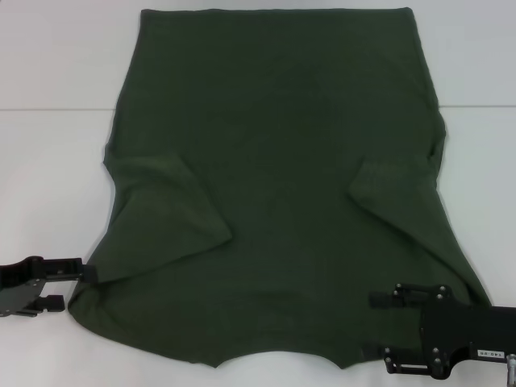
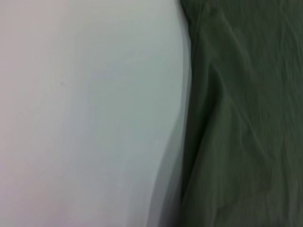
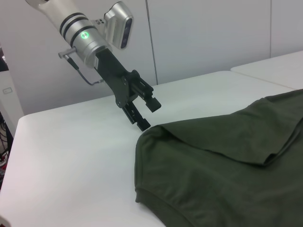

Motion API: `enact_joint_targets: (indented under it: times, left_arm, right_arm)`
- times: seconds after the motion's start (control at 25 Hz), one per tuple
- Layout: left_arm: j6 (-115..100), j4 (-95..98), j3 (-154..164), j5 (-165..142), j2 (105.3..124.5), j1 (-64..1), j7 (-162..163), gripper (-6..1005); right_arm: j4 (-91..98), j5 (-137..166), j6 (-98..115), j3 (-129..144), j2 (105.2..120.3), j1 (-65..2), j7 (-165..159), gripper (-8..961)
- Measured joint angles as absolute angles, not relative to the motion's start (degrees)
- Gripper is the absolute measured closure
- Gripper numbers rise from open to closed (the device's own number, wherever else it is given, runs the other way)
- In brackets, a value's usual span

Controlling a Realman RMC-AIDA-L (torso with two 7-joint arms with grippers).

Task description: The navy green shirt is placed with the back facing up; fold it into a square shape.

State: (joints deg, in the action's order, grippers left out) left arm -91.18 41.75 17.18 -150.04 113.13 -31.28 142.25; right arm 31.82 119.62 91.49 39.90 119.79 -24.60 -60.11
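Observation:
The navy green shirt (image 1: 274, 161) lies flat on the white table (image 1: 48, 177), plain side up, collar end toward me. Both sleeves (image 1: 173, 214) (image 1: 395, 189) are folded inward over the body. My left gripper (image 1: 72, 286) stands open at the shirt's near left corner, with one fingertip at the cloth edge. The right wrist view shows this left gripper (image 3: 147, 114) open just beside the shirt (image 3: 227, 165), holding nothing. My right gripper (image 1: 377, 325) is open over the shirt's near right corner. The left wrist view shows only the shirt's edge (image 2: 246, 118) against the table (image 2: 85, 118).
Bare white tabletop (image 3: 71, 156) lies to the left of the shirt, and a second table stands behind across a seam (image 1: 56, 109). A white wall panel (image 3: 203, 38) closes off the far side in the right wrist view.

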Motion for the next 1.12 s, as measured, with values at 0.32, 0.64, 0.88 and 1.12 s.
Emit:
enact_joint_targets:
  times: [0.32,0.64,0.88,1.12]
  left_arm:
    - [-91.25,41.46,17.30,-150.04,113.27,-31.34,142.34,79]
    - [-91.55,39.35,17.44,-149.85,113.43,-31.93,142.44,79]
    - [-91.93,38.24,18.17,-149.53,113.51,-32.93,142.47,79]
    - [-92.36,36.86,18.20,-149.41,113.58,-34.36,142.35,79]
  right_arm:
    - [31.82,119.62,91.56,39.90,119.79,-24.52,-60.17,199]
    - [31.82,119.62,91.58,39.90,119.79,-24.55,-60.37,199]
    - [31.82,119.62,91.39,39.90,119.79,-24.69,-60.38,199]
    - [31.81,119.62,91.32,39.90,119.79,-24.76,-60.49,198]
